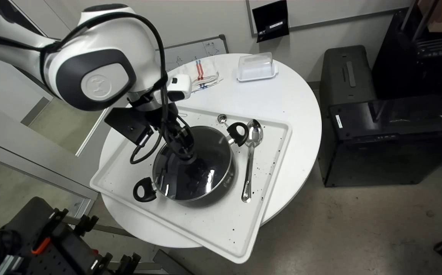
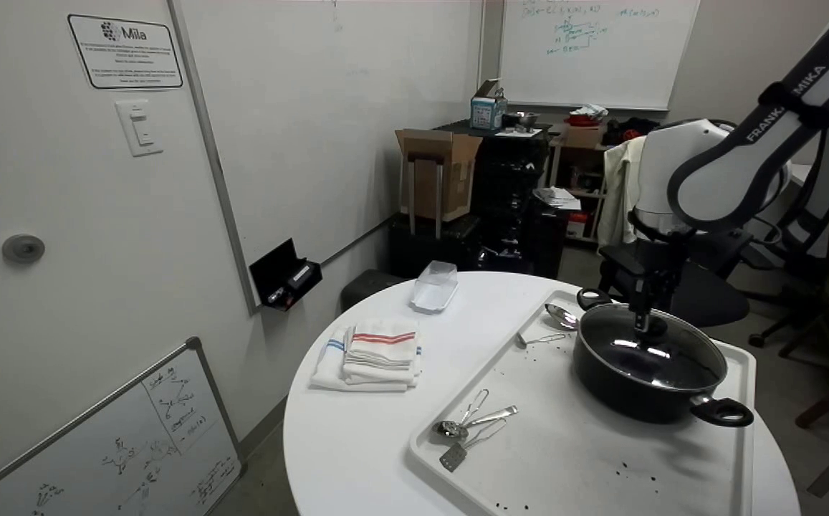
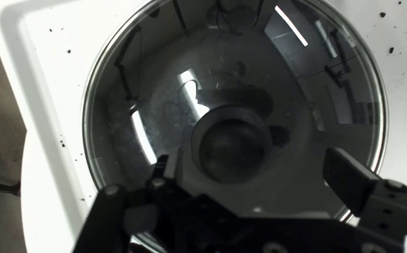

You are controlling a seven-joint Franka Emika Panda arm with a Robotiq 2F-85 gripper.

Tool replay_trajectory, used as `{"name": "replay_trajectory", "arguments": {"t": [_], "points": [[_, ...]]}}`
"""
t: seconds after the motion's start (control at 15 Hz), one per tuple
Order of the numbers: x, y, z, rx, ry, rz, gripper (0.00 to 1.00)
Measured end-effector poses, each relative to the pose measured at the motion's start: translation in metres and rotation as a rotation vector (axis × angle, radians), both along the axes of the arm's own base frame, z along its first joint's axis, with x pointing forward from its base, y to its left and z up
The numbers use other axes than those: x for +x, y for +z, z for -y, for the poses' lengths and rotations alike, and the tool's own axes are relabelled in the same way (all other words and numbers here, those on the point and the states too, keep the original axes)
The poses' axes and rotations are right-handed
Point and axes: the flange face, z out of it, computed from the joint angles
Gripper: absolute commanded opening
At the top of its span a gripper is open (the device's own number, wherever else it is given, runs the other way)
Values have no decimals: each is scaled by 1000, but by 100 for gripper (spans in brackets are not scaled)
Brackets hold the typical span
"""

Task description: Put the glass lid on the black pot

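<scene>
The glass lid [image 3: 252, 70] is round and see-through. It has a thin, shiny metal rim [image 3: 384, 102] and a round black knob [image 3: 232, 151] in the middle. The glass shines like a mirror, with bright white streaks [image 3: 142, 137] on it. In both exterior views the lid lies on top of the black pot [image 2: 618, 390], which is wide and dark with two black loop handles [image 2: 724, 412]. The fingers [image 3: 347, 177] are spread wide apart, with one on each side of the knob in the wrist view. I cannot tell if they touch it.

The pot stands on a big white tray [image 2: 564, 459] on a round white bench [image 2: 364, 437]. Little black crumbs [image 3: 391, 50] dot the tray. A long, shiny spoon [image 1: 248, 170] lies near the pot, and small metal tools [image 2: 455, 430] lie at a corner of the tray. Folded cloths [image 2: 383, 362] with red and blue stripes and a small box [image 2: 434, 294] with a clear cover sit on the bench.

Big dark cases [image 1: 377, 160] stand on the grey floor [image 1: 320, 236]. A white board [image 2: 335, 129] hangs on the wall [image 2: 63, 344].
</scene>
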Motion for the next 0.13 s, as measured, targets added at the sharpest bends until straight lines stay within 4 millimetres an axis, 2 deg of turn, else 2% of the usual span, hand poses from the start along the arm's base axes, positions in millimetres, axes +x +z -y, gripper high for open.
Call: {"name": "replay_trajectory", "arguments": {"t": [0.13], "points": [[-4, 11, -6, 2, 17, 8, 100]]}}
